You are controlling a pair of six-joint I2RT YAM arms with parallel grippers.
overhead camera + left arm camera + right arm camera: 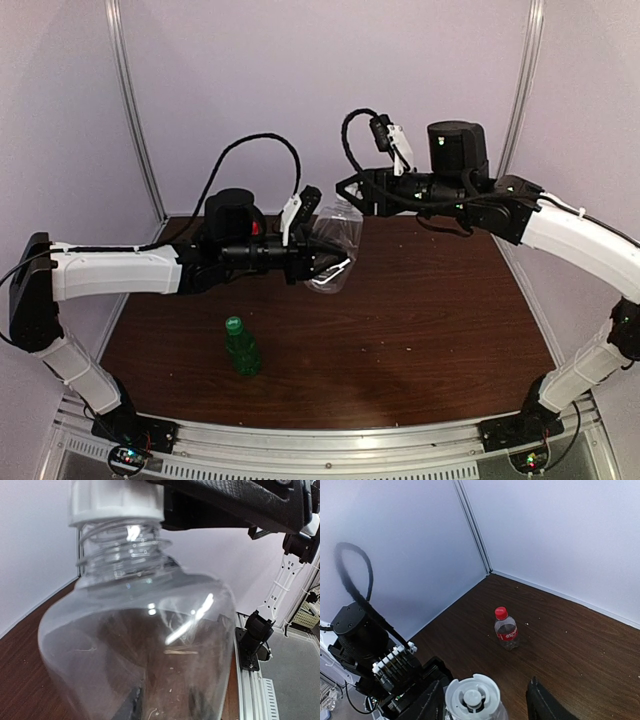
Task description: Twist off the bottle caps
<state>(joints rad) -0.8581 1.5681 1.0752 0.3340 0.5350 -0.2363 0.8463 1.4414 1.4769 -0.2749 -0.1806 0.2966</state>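
Left jaws clamped on the rounded clear bottle (150,645); right jaws part-open astride its white cap (472,697); left arm (120,272) and right arm (570,235) stretched inward.

The big clear bottle (140,645) fills the view; its white cap (117,502) sits on the bottle's neck — a black finger (225,502) of the right gripper is just beside the bottle's top; brown table (20,680) lies under the bottle.

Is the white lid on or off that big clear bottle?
On. The white cap sits on the neck of the clear bottle, though bare screw threads show below it, so it may be partly loosened.
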